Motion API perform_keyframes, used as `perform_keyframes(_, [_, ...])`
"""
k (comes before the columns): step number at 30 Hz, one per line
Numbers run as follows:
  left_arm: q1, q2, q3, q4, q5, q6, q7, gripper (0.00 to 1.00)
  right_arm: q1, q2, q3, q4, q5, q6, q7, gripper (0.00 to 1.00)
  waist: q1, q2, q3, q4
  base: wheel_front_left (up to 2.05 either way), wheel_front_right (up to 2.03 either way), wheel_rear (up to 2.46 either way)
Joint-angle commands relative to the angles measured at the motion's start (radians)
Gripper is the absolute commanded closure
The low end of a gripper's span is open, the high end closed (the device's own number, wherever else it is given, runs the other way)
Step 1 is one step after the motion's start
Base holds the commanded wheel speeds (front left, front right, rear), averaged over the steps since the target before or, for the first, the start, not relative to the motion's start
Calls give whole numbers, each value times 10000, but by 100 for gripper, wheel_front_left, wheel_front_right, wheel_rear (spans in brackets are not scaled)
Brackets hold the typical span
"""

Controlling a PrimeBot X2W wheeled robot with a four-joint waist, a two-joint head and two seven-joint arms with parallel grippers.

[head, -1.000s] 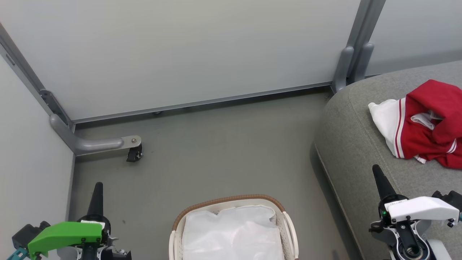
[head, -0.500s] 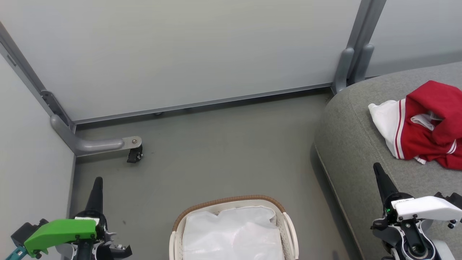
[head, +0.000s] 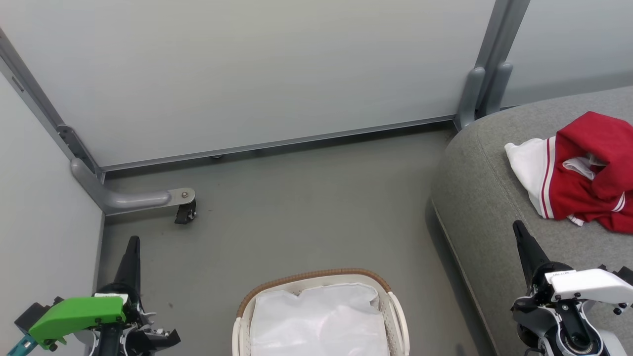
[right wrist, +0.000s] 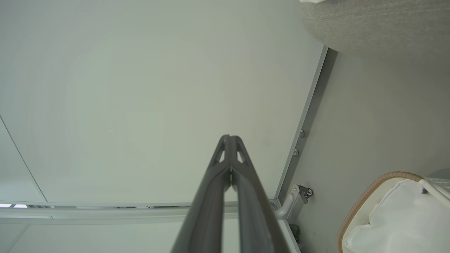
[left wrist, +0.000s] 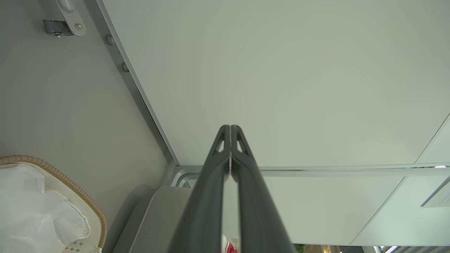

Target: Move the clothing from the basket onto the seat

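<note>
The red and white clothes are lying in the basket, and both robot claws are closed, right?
Not quite. The clothing lies on the grey seat, not in the basket, which holds a white liner; the head view shows this. The rest is right: the left gripper and the right gripper are both closed.

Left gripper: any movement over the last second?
Yes. The left gripper has edged up the head view, its tip nearer the black caster, which itself barely shifted.
</note>
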Motion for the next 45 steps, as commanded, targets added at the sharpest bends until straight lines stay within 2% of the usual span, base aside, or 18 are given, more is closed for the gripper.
perform_keyframes(1, [-191, -8, 60, -83, -177, -39, 76, 100, 88, -61, -32, -86, 215, -3, 61, 100, 0, 0, -4, 2, 0, 0, 0])
perform_keyframes(10, [-217, -17, 102, -147, -734, -42, 227, 100, 120, -65, -77, -165, 858, -3, 217, 100, 0, 0, -33, 10, 0, 0, 0])
perform_keyframes(45, [-194, -14, 93, -131, -698, -43, 218, 100, 119, -64, -71, -154, 816, -3, 208, 100, 0, 0, -33, 10, 0, 0, 0])
